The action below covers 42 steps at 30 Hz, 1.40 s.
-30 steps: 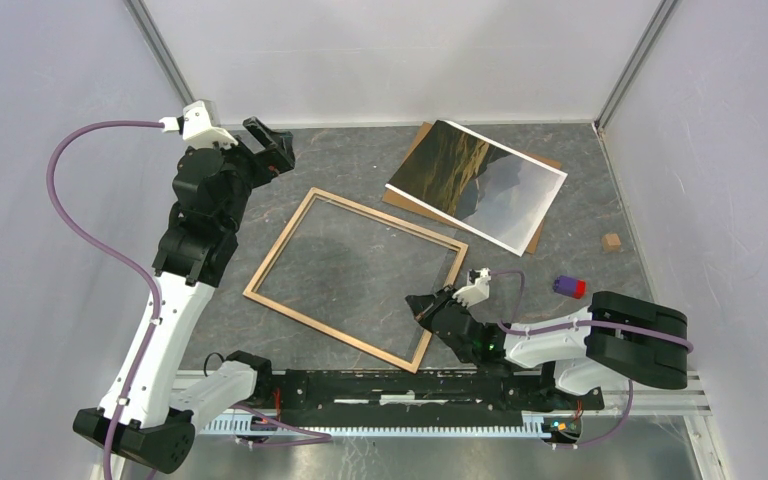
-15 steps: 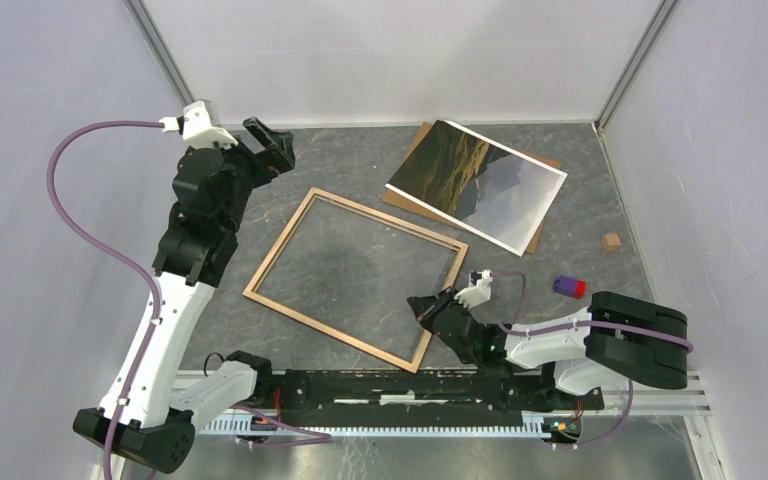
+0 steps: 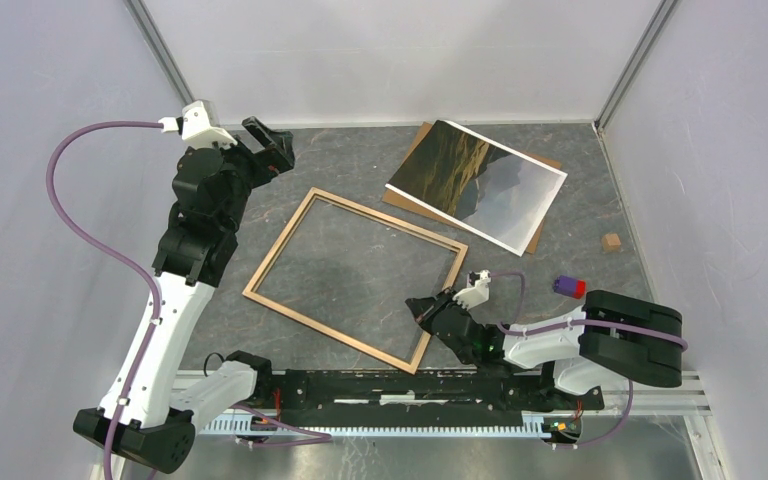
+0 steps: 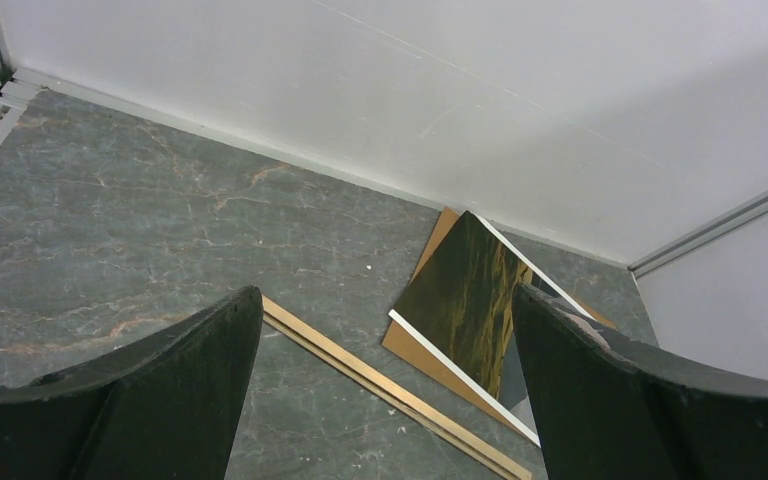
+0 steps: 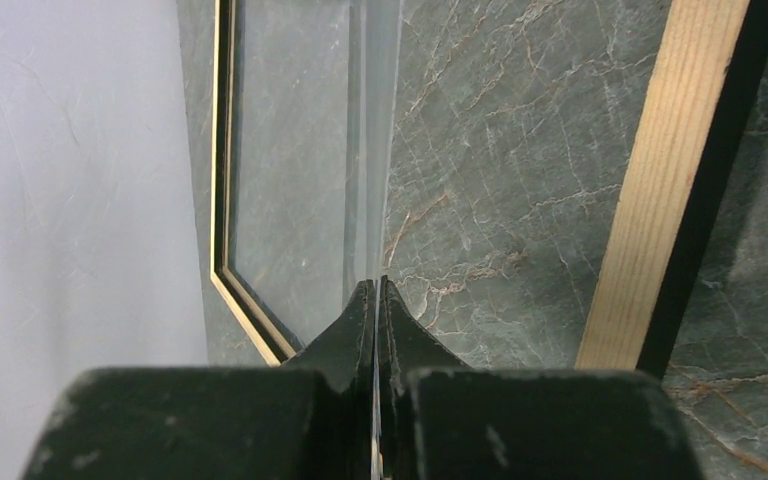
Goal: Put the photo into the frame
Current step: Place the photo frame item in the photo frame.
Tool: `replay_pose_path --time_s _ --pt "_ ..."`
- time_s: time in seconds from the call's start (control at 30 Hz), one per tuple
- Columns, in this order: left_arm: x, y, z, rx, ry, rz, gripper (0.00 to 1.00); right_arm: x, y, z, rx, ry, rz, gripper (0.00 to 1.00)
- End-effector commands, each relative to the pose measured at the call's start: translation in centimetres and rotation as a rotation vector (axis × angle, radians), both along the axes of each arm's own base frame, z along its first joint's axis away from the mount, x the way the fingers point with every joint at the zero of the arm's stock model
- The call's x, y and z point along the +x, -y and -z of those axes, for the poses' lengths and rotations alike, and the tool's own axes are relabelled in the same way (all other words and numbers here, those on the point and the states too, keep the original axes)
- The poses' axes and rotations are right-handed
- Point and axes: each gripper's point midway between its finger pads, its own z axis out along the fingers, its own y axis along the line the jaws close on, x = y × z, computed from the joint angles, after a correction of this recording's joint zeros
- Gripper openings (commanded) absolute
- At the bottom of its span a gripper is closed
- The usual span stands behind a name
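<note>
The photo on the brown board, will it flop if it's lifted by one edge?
The photo looks like a large, thin paper print, so it would probably sag and might crease. It lies flat on the backing board, so it may slide rather than lift when nudged.

Your frame [image 3: 355, 279] lies flat mid-table [image 3: 360, 160]. Behind it and to the right, the photo [image 3: 477, 183] rests on a backing board [image 3: 536, 238], close to the back wall. Right of the frame sits a small block [image 3: 568, 287], with a small cube [image 3: 611, 241] behind it. Your right gripper [image 3: 413, 303] is at the frame's right rail.
</note>
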Motion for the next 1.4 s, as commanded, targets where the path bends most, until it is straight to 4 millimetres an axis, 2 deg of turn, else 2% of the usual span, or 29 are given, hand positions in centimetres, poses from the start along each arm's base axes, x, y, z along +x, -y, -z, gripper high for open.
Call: replay_pose_path --time_s 0.0,0.27,0.43,0.63,0.73,0.8,0.9,1.17,1.37 --pt "-0.2 0.2 -1.2 -0.053 0.037 0.009 1.00 0.0 0.1 -0.2 0.012 0.002 0.006 0.01" --pt "-0.1 0.3 -1.1 -0.050 0.032 0.011 1.00 -0.2 -0.6 0.3 0.008 0.012 -0.084 0.30" --pt "-0.1 0.4 -1.1 -0.054 0.032 0.017 1.00 0.1 -0.3 0.6 -0.044 0.043 -0.143 0.40" --pt "-0.1 0.6 -1.1 -0.057 0.031 0.025 1.00 0.4 0.5 0.7 -0.187 0.064 -0.157 0.70" --pt "-0.1 0.5 -1.1 -0.057 0.032 0.023 1.00 0.2 1.0 1.6 -0.271 0.029 -0.171 0.83" --pt "-0.1 0.5 -1.2 -0.054 0.034 0.022 1.00 0.0 1.0 1.8 -0.320 0.015 -0.190 0.88" --pt "-0.2 0.4 -1.2 -0.053 0.036 0.020 1.00 -0.1 1.2 1.6 -0.415 0.011 -0.229 0.92" --pt "-0.4 0.7 -1.5 -0.061 0.042 0.036 1.00 -0.2 5.2 0.3 -0.796 0.096 -0.369 0.95" --pt "-0.7 1.1 -1.8 -0.080 0.046 0.061 1.00 -0.8 5.7 -1.5 -0.872 0.187 -0.493 0.95"
